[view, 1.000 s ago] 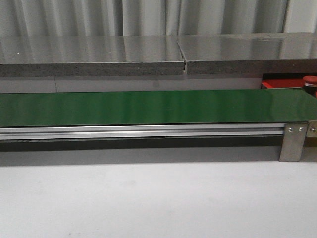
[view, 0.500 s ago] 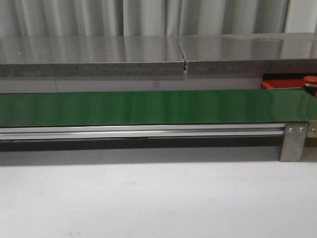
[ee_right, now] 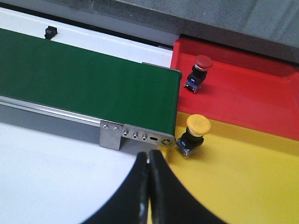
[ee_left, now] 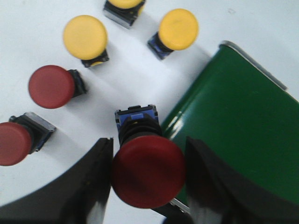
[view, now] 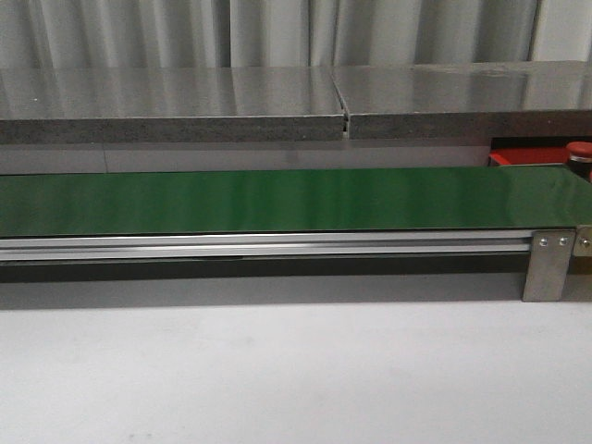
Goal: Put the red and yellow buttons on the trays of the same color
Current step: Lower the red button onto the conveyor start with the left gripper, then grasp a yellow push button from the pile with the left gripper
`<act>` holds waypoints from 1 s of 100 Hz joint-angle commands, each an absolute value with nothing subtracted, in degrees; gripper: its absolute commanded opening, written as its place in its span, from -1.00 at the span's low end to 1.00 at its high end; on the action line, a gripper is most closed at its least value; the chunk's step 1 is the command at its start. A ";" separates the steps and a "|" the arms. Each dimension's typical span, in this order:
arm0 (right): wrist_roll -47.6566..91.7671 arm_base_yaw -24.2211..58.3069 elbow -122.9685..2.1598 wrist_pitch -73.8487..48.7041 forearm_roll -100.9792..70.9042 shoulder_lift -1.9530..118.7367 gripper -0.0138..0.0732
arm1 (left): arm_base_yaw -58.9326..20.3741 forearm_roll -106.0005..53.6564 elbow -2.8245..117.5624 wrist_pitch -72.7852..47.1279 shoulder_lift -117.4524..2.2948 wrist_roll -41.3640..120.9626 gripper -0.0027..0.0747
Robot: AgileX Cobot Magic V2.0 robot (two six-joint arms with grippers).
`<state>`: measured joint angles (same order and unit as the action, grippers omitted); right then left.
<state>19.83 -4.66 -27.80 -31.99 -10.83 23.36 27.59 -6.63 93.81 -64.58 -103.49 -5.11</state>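
Observation:
In the left wrist view my left gripper (ee_left: pixel 149 156) is shut on a red button (ee_left: pixel 147 172), its fingers (ee_left: pixel 99 177) on either side of the domed cap, above the white table beside the end of the green belt (ee_left: pixel 243 116). Two more red buttons (ee_left: pixel 51 86) (ee_left: pixel 14 142) and three yellow buttons (ee_left: pixel 85 37) (ee_left: pixel 178 29) (ee_left: pixel 124 4) lie on the table below. My right gripper (ee_right: pixel 149 158) is shut and empty, near the belt's end. Beyond it a red button (ee_right: pixel 200 70) lies on the red tray (ee_right: pixel 243 93) and a yellow button (ee_right: pixel 195 130) on the yellow tray (ee_right: pixel 243 177).
The front view shows the long green belt (view: pixel 277 199) on its aluminium frame (view: pixel 546 264), a grey stone ledge (view: pixel 185 106) behind, and a corner of the red tray (view: pixel 527 155) with a red button (view: pixel 578 150) at the far right. Neither arm appears there.

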 commanded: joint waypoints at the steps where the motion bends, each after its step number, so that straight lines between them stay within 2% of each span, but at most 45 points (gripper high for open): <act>1: 20.12 -4.70 -29.34 -27.55 -11.25 23.49 -0.84 | 25.13 -7.12 95.69 -64.45 -100.18 -3.98 -0.61; 23: 20.12 -4.70 -29.34 -27.55 -11.25 23.49 -0.84 | 21.10 -7.12 95.69 -65.58 -101.89 -3.84 -0.61; 47: 20.12 -4.70 -29.34 -27.55 -11.25 23.49 -0.84 | 20.53 -8.26 95.69 -67.15 -104.05 -3.61 -0.57; 54: 20.12 -4.70 -29.34 -27.55 -11.25 23.49 -0.84 | 20.53 -8.97 95.69 -66.80 -104.05 -2.92 -0.40; 62: 20.12 -4.70 -29.34 -27.55 -11.25 23.49 -0.84 | 20.53 -10.31 95.96 -66.66 -104.05 -1.91 -0.06; 69: 20.12 -4.70 -29.34 -27.55 -11.25 23.49 -0.84 | 20.53 -11.14 96.20 -66.28 -104.05 -1.77 0.31; 74: 20.12 -4.70 -29.34 -27.55 -11.25 23.49 -0.84 | 20.53 -11.75 96.91 -66.28 -104.05 -1.77 0.46; 79: 20.12 -4.70 -29.34 -27.55 -11.25 23.49 -0.84 | 20.53 -12.06 98.02 -66.40 -104.05 -1.77 0.50; 100: 20.12 -4.70 -29.34 -27.55 -11.25 23.49 -0.84 | 21.31 -12.60 103.32 -65.74 -104.05 -4.57 0.49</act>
